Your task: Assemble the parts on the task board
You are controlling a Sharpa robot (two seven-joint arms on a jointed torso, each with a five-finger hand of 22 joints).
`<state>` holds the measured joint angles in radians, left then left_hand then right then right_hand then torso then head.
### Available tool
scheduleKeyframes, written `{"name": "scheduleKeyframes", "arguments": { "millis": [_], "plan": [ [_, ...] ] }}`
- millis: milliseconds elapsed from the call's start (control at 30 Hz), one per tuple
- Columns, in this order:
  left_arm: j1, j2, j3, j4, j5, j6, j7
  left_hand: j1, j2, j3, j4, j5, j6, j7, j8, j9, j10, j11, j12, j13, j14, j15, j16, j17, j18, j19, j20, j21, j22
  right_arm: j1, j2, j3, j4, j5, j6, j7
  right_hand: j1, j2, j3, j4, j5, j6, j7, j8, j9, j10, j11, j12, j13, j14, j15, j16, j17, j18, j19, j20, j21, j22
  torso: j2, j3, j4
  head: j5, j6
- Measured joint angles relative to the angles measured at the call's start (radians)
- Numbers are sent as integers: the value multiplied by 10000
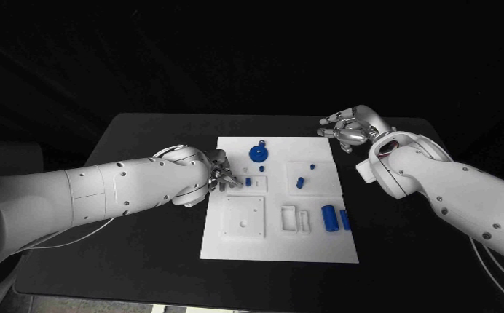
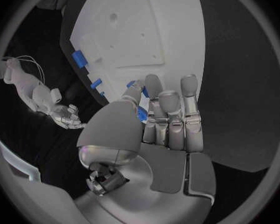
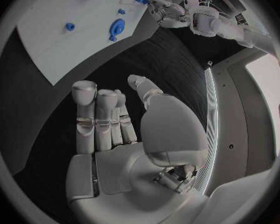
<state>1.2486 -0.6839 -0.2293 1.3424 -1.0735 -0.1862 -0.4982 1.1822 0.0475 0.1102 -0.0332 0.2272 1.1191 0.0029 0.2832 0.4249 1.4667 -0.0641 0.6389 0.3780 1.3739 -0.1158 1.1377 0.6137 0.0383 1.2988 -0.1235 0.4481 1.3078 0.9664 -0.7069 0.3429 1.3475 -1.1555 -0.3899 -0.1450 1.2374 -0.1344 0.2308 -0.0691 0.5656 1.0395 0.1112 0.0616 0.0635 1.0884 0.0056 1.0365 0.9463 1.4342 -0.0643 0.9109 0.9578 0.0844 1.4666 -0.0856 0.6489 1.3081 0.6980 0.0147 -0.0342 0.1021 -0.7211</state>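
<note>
Silver fingers of the left hand point(image 1: 213, 175) reach over the left edge of the white task board point(image 1: 242, 244). They seem to pinch a small blue part point(image 2: 140, 113) at their tips, but I cannot tell this surely. Just beyond these fingertips a blue peg point(image 1: 247, 180) stands in the board, and a blue round part point(image 1: 258, 154) lies a little farther. Two blue cylinders point(image 1: 336, 218) lie near the board's right edge. Beside the board's far right corner, the right hand point(image 1: 352, 128) hovers over the black table point(image 1: 157, 269), fingers apart and holding nothing.
</note>
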Motion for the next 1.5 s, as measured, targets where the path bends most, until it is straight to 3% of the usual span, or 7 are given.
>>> {"name": "scheduleKeyframes", "arguments": {
  "millis": [300, 500, 800, 933, 1033, 1200, 1500],
  "plan": [
    [7, -14, 7, 19, 224, -3, 63, 276, 305, 112, -351, 105, -125, 125, 11, 44, 0, 37, 0, 4, 2, 8, 0, 0, 0, 0, 0, 59, 2, 0, -3, -3, -7, 0, 5, -3, 0, 0, 0, 0, 0, 1, -1, 0, 0, 0, 0, 0, 0, 0, 0, 0, 0, 1, 0, 0, 0, -1, -6, 4, -6, 0, 11],
    [11, -49, 11, 63, 351, -16, 111, 264, 442, 96, -367, 696, -166, 166, 70, 61, 5, 40, 0, 3, 14, 20, 0, -8, -1, 0, 0, 59, 1, -1, -6, -3, -8, 0, 7, -3, 0, 0, 0, 0, 0, 1, -1, 0, 0, 0, 0, 0, 1, 0, 0, 0, 0, 0, 0, 0, 0, -1, -6, 5, -5, 6, 31],
    [-15, -232, 37, 244, 501, -39, 235, 84, 749, 164, -571, 758, -293, 226, 67, 106, 4, 41, 0, 2, 14, 20, 39, -20, -1, -37, 37, 138, 0, -5, -16, 0, -7, 0, 9, -3, 0, 0, 0, 0, 0, 2, -2, 0, 0, 0, 0, 0, 1, 0, 0, 0, 0, 0, 0, 0, 0, -2, -5, 1, 1, 2, 58],
    [-42, -360, 137, 292, 636, -39, 374, 34, 803, 426, -917, 757, -362, 242, 3, 53, 3, 41, 0, 2, 14, 20, 39, -21, 0, -73, 73, 140, 0, -7, -25, -2, -2, 0, 9, -3, 0, 0, 0, 0, 0, 2, -2, 0, 0, 0, 0, 0, 1, 0, 0, 0, 0, 0, 0, 0, 0, -3, -5, -1, 6, -5, 80],
    [-47, -478, 301, 319, 842, -37, 607, 51, 837, 843, -1421, 752, -445, 193, -39, 2, -1, 37, 0, 2, 13, 20, 81, -21, 0, -145, 70, 141, -1, -9, -31, -3, 11, 1, 10, 4, 0, 0, 0, 0, 0, 2, -2, 0, 0, 0, 0, 0, 1, 0, 0, 0, 0, 0, 0, 0, 0, -3, -8, -2, 10, -7, 94],
    [-24, -700, 560, 330, 1539, -5, 1208, 105, 995, 1025, -1629, 661, -403, 235, 3, 22, -1, 37, 0, 1, -38, 70, 82, -20, -1, -166, 91, 140, -1, -13, -39, -3, 51, 3, 12, 21, 0, 0, 0, 0, 0, 2, -2, 0, 0, 0, 0, 0, 1, 0, 0, 0, 0, -1, 0, 0, 0, -4, -11, -2, 12, -2, 127],
    [81, -951, 721, 220, 2866, 327, 2363, 126, 1106, 934, -1866, 544, -258, 378, -427, -37, 0, 36, 0, 0, -74, 106, 123, -32, 1, -234, 88, 140, -2, -32, -47, -1, 183, 1, 34, 57, 0, 0, 55, -55, 0, 3, -2, 0, 0, 0, 0, 0, 2, 0, 0, -42, -12, 0, 0, 0, 0, -4, -6, -8, 9, 22, 196]
  ]
}}
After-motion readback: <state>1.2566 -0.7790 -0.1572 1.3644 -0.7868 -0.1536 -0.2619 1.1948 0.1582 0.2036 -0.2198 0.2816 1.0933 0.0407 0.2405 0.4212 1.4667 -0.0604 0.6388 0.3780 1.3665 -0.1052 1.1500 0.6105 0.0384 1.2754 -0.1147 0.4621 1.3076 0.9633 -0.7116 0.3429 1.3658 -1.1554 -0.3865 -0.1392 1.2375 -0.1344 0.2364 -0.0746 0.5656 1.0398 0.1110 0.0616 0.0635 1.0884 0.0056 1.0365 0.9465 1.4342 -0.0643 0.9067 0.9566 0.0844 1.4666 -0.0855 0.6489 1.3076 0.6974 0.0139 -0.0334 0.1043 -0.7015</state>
